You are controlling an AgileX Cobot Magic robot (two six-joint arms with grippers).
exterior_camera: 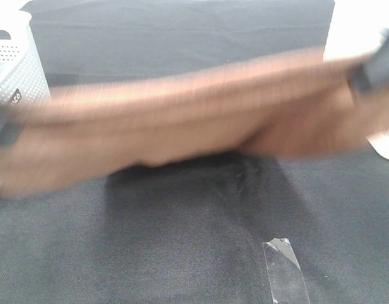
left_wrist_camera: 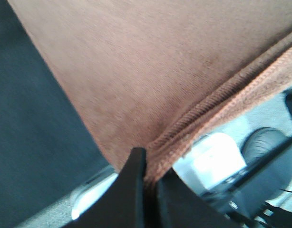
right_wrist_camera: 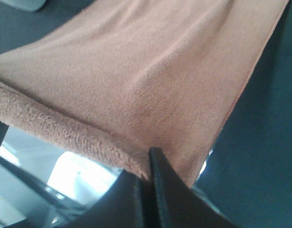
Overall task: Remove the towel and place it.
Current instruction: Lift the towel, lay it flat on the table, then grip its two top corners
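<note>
Dark grey tablecloth point(exterior_camera: 182, 253), one white perforated basket point(exterior_camera: 17, 63) at far left, one clear tape strip point(exterior_camera: 284, 269) near front. One brown towel point(exterior_camera: 182, 120), blurred, hangs spread above the cloth, out of the basket. Two grippers: left gripper point(left_wrist_camera: 148, 166) and right gripper point(right_wrist_camera: 146, 166) each clamped on a towel edge. Looks like the carry step; next likely needs an even lowering onto the cloth, then both letting go.
</note>
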